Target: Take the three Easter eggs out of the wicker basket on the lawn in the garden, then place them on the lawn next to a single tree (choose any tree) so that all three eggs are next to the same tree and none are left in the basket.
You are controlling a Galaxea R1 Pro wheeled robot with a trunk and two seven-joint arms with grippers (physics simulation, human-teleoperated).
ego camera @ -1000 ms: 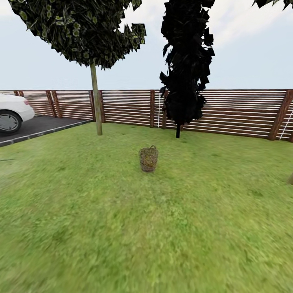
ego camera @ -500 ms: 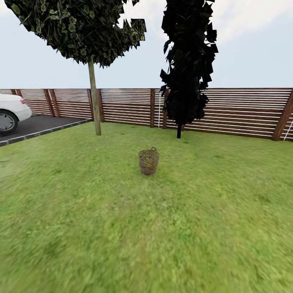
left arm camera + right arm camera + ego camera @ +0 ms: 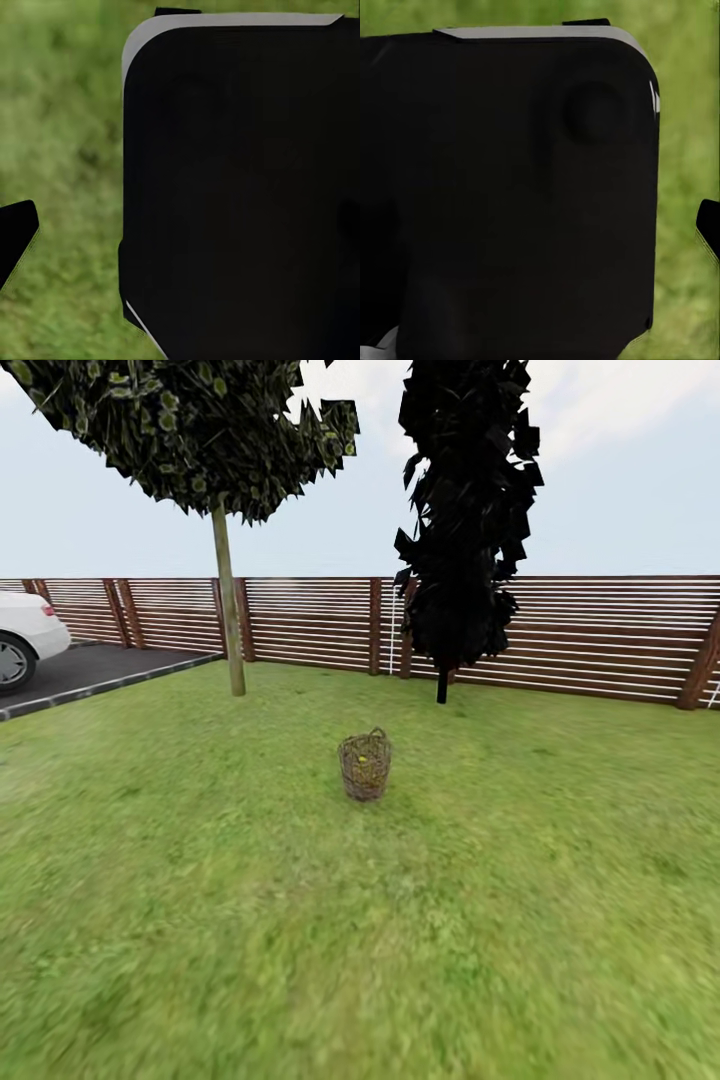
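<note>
Basket [image 3: 365, 765]: stands upright in the middle of the lawn [image 3: 300, 920], well ahead of the robot in the head view.
Eggs [image 3: 363, 763]: a speck of yellow shows through the weave; how many lie inside cannot be told.
Tree [image 3: 228, 600]: pale trunk rising from the grass beyond and left of the basket, well apart from it, dark-green crown above.
Black tree [image 3: 462, 520]: beyond and right of the basket, before the fence [image 3: 560, 635].
Car [image 3: 25, 638]: white, on the driveway [image 3: 80, 670] at far left.
Grippers: the wrist views show a black housing [image 3: 240, 187] over blurred grass; whether the fingers are spread or pressed together cannot be told.
</note>
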